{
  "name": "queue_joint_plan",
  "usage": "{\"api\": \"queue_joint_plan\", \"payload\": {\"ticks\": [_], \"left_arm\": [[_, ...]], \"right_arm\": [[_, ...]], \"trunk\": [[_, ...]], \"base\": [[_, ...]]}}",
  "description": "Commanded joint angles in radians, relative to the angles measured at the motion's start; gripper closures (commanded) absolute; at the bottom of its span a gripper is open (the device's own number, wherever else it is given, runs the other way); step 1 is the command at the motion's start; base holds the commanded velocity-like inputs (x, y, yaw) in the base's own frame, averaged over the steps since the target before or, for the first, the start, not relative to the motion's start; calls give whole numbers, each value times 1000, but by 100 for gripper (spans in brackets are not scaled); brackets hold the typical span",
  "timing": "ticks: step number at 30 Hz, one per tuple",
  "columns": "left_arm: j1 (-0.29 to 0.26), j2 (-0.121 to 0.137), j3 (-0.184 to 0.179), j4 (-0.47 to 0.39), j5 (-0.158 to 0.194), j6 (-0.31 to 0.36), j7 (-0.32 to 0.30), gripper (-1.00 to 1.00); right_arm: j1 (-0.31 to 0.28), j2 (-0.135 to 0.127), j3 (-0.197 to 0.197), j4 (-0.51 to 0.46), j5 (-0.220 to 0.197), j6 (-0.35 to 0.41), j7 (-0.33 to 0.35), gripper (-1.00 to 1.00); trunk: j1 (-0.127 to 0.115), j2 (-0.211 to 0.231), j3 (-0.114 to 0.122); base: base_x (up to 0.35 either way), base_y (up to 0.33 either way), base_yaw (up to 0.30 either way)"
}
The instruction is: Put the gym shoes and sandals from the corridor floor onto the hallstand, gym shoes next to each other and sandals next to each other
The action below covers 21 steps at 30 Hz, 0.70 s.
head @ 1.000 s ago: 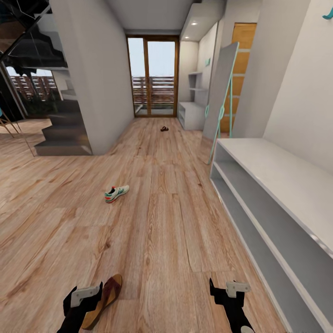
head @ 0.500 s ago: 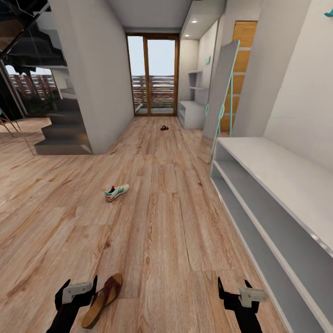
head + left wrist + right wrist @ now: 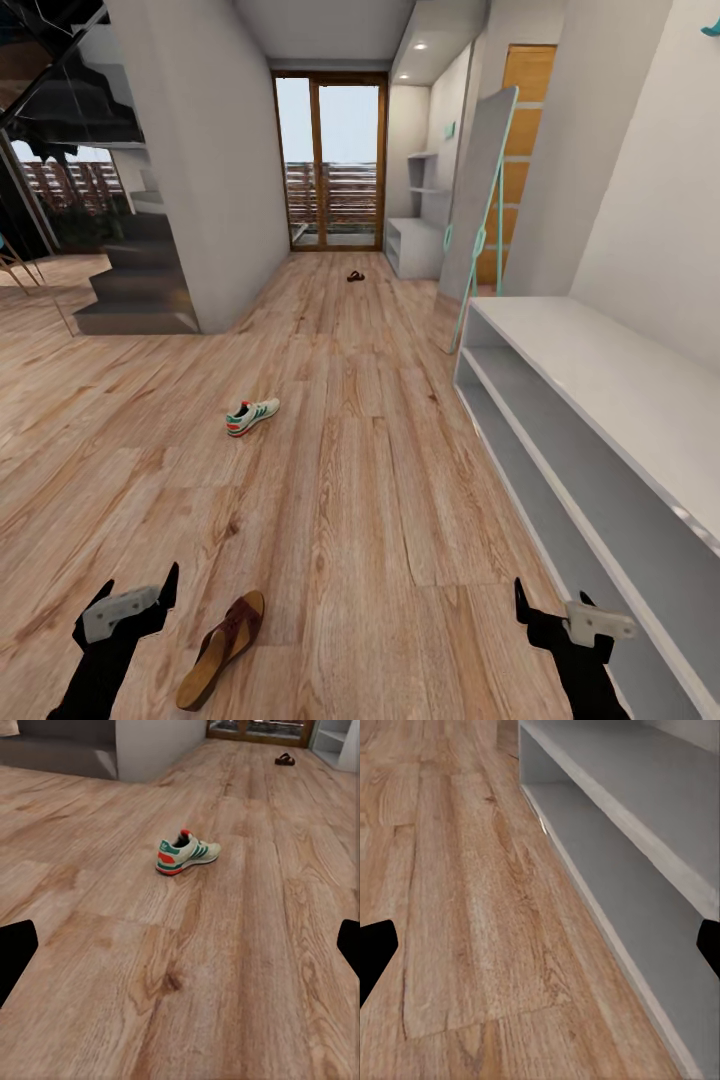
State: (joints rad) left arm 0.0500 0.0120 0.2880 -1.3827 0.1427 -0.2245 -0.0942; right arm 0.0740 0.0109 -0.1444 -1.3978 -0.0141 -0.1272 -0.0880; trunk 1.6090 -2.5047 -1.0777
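Jaws of both grippers are held apart and empty. A dark brown leather sandal with tan footbed lies on the wood-plank floor, just beside the left gripper, long axis angled forward; the right gripper hangs by the white-grey shoe rack, whose tiers appear bare. A white green-striped sneaker lies farther ahead, a second sandal far down the corridor.

The wood floor is wide and bare down the middle. A sandal lies near the left gripper. One gym shoe sits farther ahead. The shoe rack blocks the right side.
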Motion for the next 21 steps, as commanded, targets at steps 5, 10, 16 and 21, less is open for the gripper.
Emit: {"api": "queue_joint_plan", "payload": {"ticks": [5, 10, 16, 21], "left_arm": [[-1, -9, 2, -10, 14, -5, -7, -100], [4, -8, 3, 1, 11, -12, -9, -100], [7, -12, 5, 54, 8, -32, -2, -100], [6, -6, -3, 67, -3, -56, -4, -100]], "right_arm": [[-3, -12, -55, -28, -5, 29, 3, -100], [3, -12, -92, -26, -18, 7, 2, -100], [0, -6, -113, 46, -24, -39, 2, -100], [-6, -5, -106, 101, -22, -54, 0, -100]], "trunk": [[0, 0, 0], [0, 0, 0], [0, 0, 0], [0, 0, 0]], "base": [[0, 0, 0], [0, 0, 0], [0, 0, 0], [0, 0, 0]]}}
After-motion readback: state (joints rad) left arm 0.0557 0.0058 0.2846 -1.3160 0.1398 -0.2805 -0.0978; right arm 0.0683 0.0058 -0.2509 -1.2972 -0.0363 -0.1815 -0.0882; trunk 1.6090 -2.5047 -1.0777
